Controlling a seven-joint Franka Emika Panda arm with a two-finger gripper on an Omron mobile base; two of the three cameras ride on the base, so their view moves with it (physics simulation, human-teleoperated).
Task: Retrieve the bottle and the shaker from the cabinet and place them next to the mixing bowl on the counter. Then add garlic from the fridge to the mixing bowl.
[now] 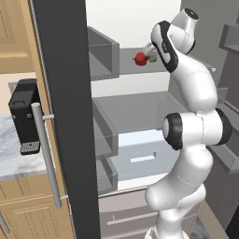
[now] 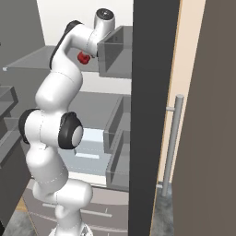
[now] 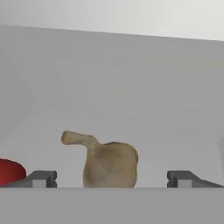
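Looks like we're on the garlic step now: the fridge (image 1: 65, 116) door is open and the arm reaches onto an upper shelf (image 1: 135, 70). The tool (image 3: 111, 179) is wide open, holding nothing, with the garlic (image 3: 107, 164) sitting right between its tips. A red thing (image 3: 11, 171) sits at 9 o'clock. Grabbing and dropping it in the bowl are left.

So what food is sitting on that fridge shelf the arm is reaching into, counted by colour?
Tan, garlic between the open gripper fingertips: 1
Red, a round item beside it, too partly seen to name: 1
Total: 2
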